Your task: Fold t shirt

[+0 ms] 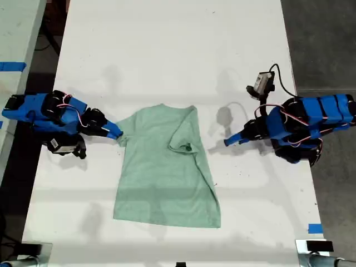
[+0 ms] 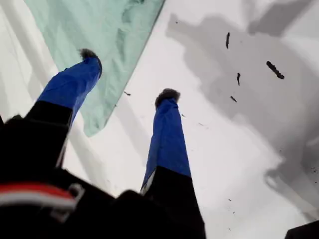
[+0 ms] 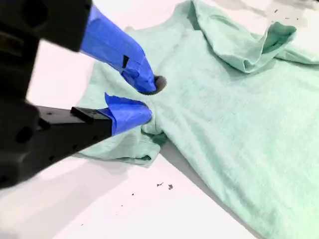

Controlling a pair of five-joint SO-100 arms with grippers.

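Two arms flank the t shirt (image 1: 167,172), which lies on the white worktop (image 1: 167,50), about mid-width and toward the lower half of the exterior view. You can see one sleeve side already turned inward: on the exterior view's right the shoulder and sleeve are folded over onto the chest, leaving a rumpled ridge beside the neckline.

Your second gripper (image 3: 147,99) sits at the sleeve on the exterior view's left. Its jaws stand only a little apart, with a bunch of mint cloth pinched between the blue fingertips (image 3: 130,113); the second wrist view shows fabric puckered around that grip. In the exterior view it appears at (image 1: 115,133), touching the sleeve edge.

Your first gripper (image 2: 128,79) is on the exterior view's right (image 1: 229,142), apart from the shirt. Its jaws stand wide, nothing between them; one finger overlaps the shirt's edge in the first wrist view, the other is over bare worktop.

Small dark specks (image 2: 274,69) dot the worktop near it.
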